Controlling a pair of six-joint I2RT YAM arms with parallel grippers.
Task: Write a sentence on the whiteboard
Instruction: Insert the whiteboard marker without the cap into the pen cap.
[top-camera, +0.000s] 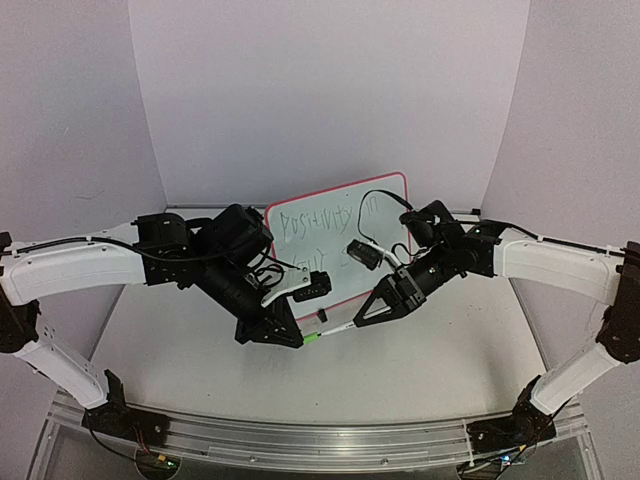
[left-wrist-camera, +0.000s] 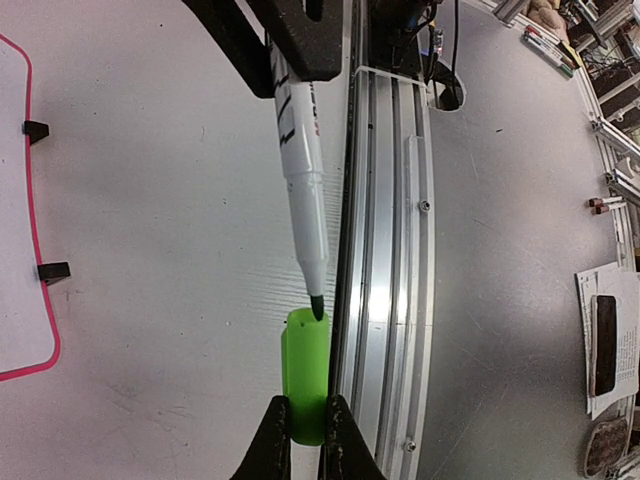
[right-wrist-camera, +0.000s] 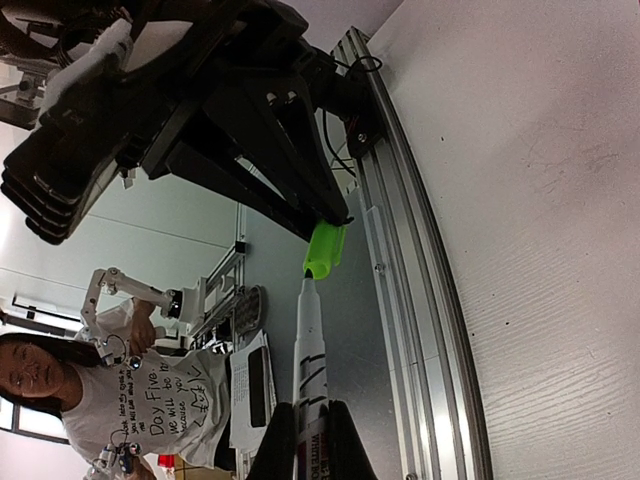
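The whiteboard (top-camera: 330, 240) with its red-pink rim stands at the back middle of the table, and its edge shows in the left wrist view (left-wrist-camera: 25, 330). The sentence (top-camera: 322, 222) is on it in thin green letters, partly hidden by the arms. My left gripper (left-wrist-camera: 306, 430) is shut on a bright green marker cap (left-wrist-camera: 306, 372). My right gripper (right-wrist-camera: 310, 445) is shut on a white marker (right-wrist-camera: 308, 350). The marker's dark tip sits at the open mouth of the cap (right-wrist-camera: 325, 250). Both meet in front of the board (top-camera: 318, 335).
Two black clip feet (left-wrist-camera: 52, 270) hold the board. An aluminium rail (left-wrist-camera: 385, 250) runs along the table's near edge. Beyond it a person in a printed white shirt (right-wrist-camera: 150, 400) and cluttered floor items show.
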